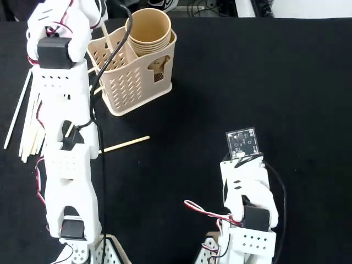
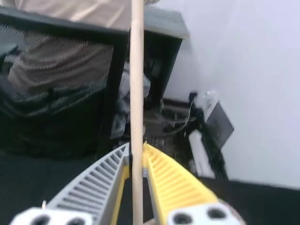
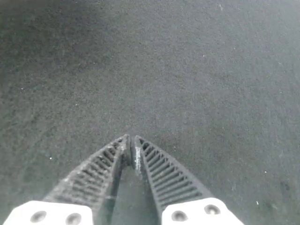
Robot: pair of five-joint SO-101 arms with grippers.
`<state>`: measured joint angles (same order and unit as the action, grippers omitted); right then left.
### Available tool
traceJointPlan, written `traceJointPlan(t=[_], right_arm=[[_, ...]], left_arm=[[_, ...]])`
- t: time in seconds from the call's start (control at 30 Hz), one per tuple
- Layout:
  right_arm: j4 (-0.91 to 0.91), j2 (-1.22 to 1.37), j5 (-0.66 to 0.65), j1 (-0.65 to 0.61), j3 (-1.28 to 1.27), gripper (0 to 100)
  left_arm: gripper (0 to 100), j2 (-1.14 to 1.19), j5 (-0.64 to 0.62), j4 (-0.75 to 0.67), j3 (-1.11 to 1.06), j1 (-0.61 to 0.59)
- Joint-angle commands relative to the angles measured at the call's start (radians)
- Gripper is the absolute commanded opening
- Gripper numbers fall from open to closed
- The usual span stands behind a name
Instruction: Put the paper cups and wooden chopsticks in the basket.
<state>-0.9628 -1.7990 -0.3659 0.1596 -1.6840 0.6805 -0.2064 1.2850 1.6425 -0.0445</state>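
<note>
Grip on the left side was firm: the left gripper (image 2: 136, 151) was clenched on one wooden chopstick (image 2: 137, 70). The stick ran straight up between the grey finger and the yellow one and on past their tips. In the high view that arm stood extended to the basket's (image 1: 118, 82) far left corner. A pale stick slanted there over the basket's left compartment. I judged it to be the held one, though how deep its end sat inside could not be told.

The paper cups (image 1: 148, 30) stood nested in one upright stack in the basket's right compartment. A bundle of loose chopsticks (image 1: 27, 124) lay on the black table (image 1: 247, 82) well to the left of the basket, partly under the arm. A single chopstick (image 1: 124, 144) lay alone just in front of the basket. The right gripper (image 3: 130, 140) hung over bare table, well apart from the basket toward its front right, with its jaws closed on nothing.

The sticks looked light, stiff and smooth. Pinched near one end, one would likely swing or slide, so a hold nearer the middle seemed safer. Lying flat, each offered only a thin edge, which called for the fingers to straddle it squarely. The cups looked thin-walled and easy to crush.
</note>
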Motion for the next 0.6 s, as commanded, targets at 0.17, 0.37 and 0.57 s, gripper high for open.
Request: traceJointPlan(t=[0.17,0.37,0.57], right_arm=[[0.003,-0.067,-0.006,-0.014,-0.001,1.5],[0.003,-0.067,-0.006,-0.014,-0.001,1.5],[0.003,-0.067,-0.006,-0.014,-0.001,1.5]], left_arm=[[3,-0.239,0.057,0.311,0.022,-0.015],[3,-0.442,0.055,0.410,0.024,-0.018],[3,-0.632,0.029,0.434,0.024,-0.021]])
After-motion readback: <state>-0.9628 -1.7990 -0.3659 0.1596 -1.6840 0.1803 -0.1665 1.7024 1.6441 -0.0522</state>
